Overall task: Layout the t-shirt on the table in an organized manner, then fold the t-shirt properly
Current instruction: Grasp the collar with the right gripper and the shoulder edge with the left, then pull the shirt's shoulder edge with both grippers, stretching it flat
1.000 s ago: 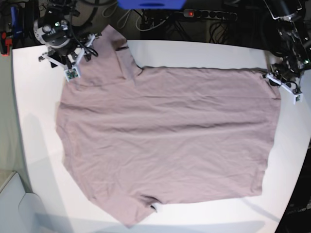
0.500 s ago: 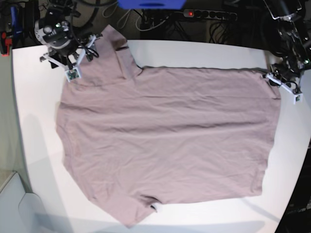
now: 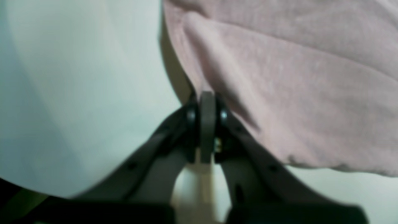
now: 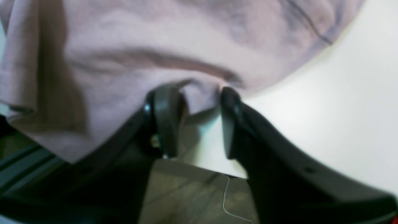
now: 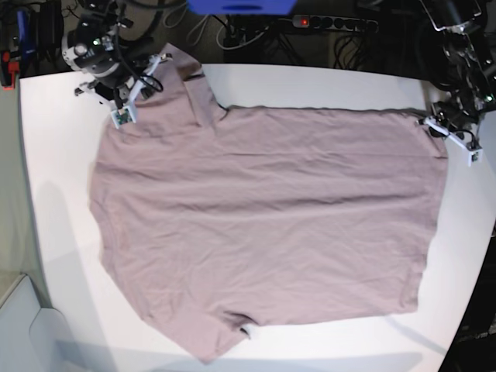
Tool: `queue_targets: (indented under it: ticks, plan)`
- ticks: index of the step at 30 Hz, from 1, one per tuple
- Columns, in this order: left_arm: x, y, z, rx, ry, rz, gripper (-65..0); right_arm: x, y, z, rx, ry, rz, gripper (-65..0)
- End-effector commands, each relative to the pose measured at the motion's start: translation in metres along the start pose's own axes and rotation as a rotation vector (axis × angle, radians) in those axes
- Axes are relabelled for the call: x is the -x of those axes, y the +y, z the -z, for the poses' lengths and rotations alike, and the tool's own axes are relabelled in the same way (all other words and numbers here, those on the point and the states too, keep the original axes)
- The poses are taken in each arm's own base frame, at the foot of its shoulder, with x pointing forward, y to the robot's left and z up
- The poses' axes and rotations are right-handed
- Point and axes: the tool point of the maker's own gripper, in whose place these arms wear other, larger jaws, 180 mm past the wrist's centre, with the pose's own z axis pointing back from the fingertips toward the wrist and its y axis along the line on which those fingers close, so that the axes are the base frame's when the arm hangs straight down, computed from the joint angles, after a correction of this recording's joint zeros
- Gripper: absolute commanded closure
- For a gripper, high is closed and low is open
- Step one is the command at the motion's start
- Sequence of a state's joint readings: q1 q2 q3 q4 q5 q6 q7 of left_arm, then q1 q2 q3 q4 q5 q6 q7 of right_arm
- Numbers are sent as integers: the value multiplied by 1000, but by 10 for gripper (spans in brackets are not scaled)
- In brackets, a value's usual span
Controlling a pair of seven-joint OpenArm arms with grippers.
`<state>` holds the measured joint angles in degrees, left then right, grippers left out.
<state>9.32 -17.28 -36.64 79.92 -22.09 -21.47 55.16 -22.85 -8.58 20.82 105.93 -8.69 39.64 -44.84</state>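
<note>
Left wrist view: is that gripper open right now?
No, the left gripper has its jaws pressed together on the edge of the t-shirt.

One t-shirt (image 5: 263,225), mauve, spread on one white table (image 5: 54,194). Two robot arms, each ending in one gripper: left gripper (image 5: 453,139), right gripper (image 5: 124,97). Two fingers per gripper. One black power strip (image 5: 325,23) with one red light behind the table. One blue object (image 5: 240,6) at the top edge.
</note>
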Motion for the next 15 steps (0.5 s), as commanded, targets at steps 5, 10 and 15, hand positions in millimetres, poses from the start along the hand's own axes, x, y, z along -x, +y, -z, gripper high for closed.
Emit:
queue_targets:
  ticks: [5,10,15]
  plan:
    - [7,1,0,-7,42,15,-2,10,-3,-1,13,49,-18,-5]
    - [4,-1,-2,0,34,18,-2,-1,-12,-10,47,16,-28,0]
    - [1,-14,-3,22,14,14,-2,-17,-26,-25,104,-33,-39,0]
